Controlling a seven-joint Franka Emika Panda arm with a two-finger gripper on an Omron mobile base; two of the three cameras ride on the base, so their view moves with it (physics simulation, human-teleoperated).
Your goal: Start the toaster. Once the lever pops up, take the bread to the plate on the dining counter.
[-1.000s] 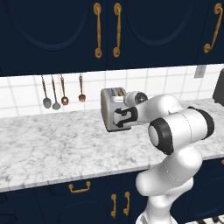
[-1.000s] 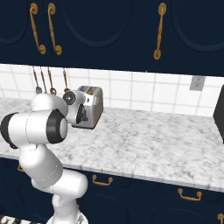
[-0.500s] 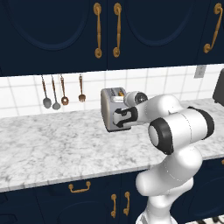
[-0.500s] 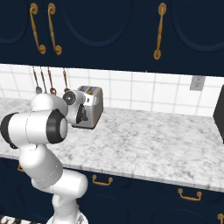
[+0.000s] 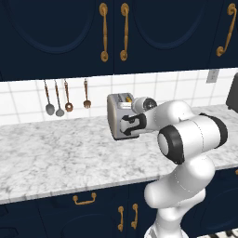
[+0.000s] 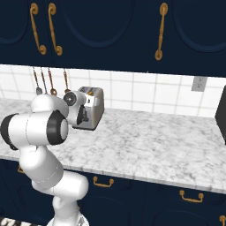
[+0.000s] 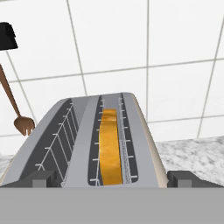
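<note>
Left base view: the toaster [image 5: 122, 116] stands on the counter [image 5: 56, 158] against the tiles, and the jaws [image 5: 126, 125] sit right at its front face, the arm bent low and reaching forward.

Right base view: the jaws [image 6: 83, 114] press close to the toaster [image 6: 93, 111] front.

Hand view: jaws apart, fingertips [image 7: 43, 179] straddling the toaster's [image 7: 144, 131] near end. The bread [image 7: 109, 151] stands in the right slot, just ahead, its long axis running away from the jaws.

Even, bright rendered light, soft faint shadows, sharp throughout, perhaps slight wide-angle stretch at edges.
</note>
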